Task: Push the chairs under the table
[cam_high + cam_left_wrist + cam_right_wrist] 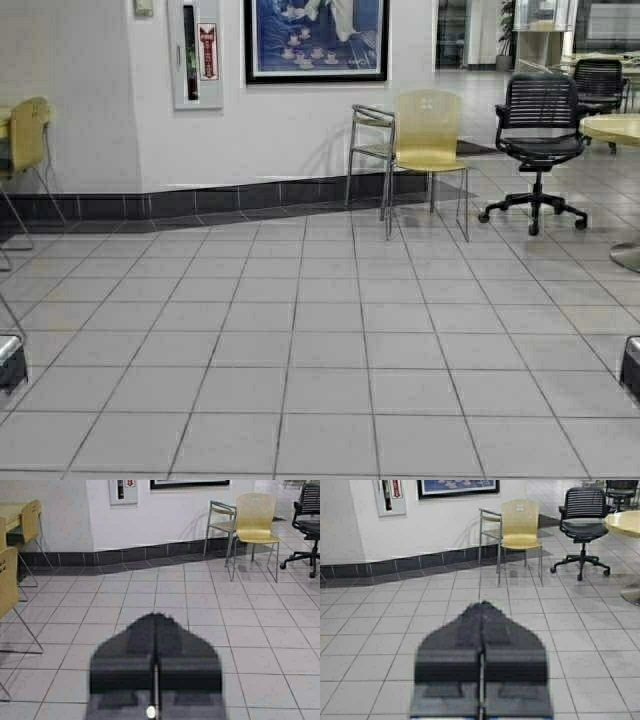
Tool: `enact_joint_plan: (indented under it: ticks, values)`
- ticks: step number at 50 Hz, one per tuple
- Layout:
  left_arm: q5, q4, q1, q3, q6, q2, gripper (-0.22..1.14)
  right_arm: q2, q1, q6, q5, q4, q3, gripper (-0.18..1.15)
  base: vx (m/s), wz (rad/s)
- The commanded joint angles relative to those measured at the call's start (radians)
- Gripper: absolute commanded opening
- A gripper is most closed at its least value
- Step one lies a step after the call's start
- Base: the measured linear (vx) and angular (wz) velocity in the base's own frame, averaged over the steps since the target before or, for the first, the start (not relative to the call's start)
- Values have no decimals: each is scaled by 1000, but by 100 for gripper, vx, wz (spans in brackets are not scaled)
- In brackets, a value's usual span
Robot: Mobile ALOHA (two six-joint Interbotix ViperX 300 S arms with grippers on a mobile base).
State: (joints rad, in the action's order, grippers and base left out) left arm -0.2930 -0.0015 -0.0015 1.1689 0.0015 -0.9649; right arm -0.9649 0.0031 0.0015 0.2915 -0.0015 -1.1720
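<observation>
At twelve o'clock across the tiled floor (300, 350) you have a yellow chair (428, 135) standing free, its seat toward you, just in front of the white wall (290, 120); a grey metal chair (372, 140) stands touching or just behind it at its eleven o'clock. At two o'clock sits a black office chair (540, 130), and beyond it at three o'clock the edge of a round table (615, 128). At nine o'clock, by the left edge, another yellow chair (25, 140) stands at the table (11, 514) — the left wrist view shows it tucked against the tabletop, with a third yellow chair (7, 582) nearer you, its back only partly in view. Your left gripper (155, 672) points out low over the tiles, its fingers pressed together with only a thin seam between them. Your right gripper (481, 672) does the same — fingers together, aimed toward the free yellow chair, well apart from it. On the wall hang a framed picture (315, 40) and an extinguisher cabinet (195, 52).
</observation>
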Motion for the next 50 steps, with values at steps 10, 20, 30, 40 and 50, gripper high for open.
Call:
enact_joint_plan:
  ticks: [10, 20, 30, 40, 50]
  values:
    - [60, -20, -9, -14, -40, -21, 3, 14, 6, 5, -18, 2, 11, 5, 0, 0]
    - [60, -20, -9, -12, -43, -20, 3, 23, 5, 5, -28, 0, 21, 5, 1, -3]
    - [60, -21, -9, -9, -49, -26, 3, 31, 6, 5, -29, -2, 26, 5, 9, -9]
    - [61, -21, -9, -5, -57, -37, 3, 31, 6, 6, -29, -2, 32, 5, 15, -13]
    - [61, -20, -9, -3, -57, -57, 3, 31, 6, 5, -29, -2, 35, 5, 17, -12]
